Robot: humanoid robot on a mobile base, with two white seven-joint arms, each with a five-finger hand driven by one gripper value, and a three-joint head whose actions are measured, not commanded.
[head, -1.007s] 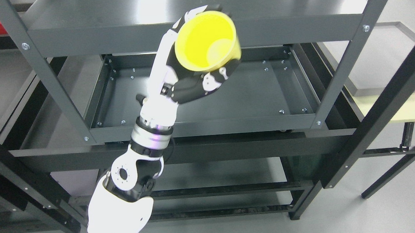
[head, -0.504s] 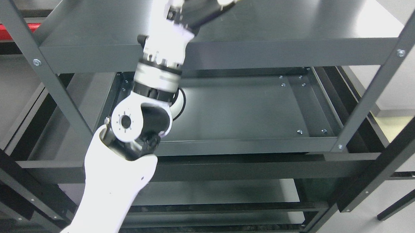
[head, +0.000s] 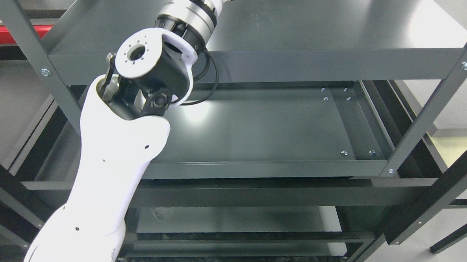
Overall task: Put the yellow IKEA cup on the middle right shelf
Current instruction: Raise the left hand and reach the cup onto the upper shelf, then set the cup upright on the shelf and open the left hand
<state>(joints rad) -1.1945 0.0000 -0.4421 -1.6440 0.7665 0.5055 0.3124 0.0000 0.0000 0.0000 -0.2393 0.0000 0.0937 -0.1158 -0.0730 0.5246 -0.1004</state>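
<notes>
My left arm [head: 112, 152] rises from the lower left, and its wrist [head: 190, 7] runs out of the picture at the top edge. The hand and the yellow cup are out of view above the frame. The dark grey metal shelf unit fills the view: an upper shelf [head: 312, 29] under the arm's wrist and a lower tray shelf [head: 265, 133] beneath it. The right arm does not show.
Grey uprights stand at the left [head: 37, 57] and right [head: 433, 110] of the shelf unit. A black frame post [head: 445, 196] crosses the lower right. Lower shelves [head: 237, 221] show below. A red strip [head: 12, 34] lies at the far left.
My left arm has risen steadily; the hand with the yellow cup has gone out of the top of the picture. The camera view has shifted as well.
</notes>
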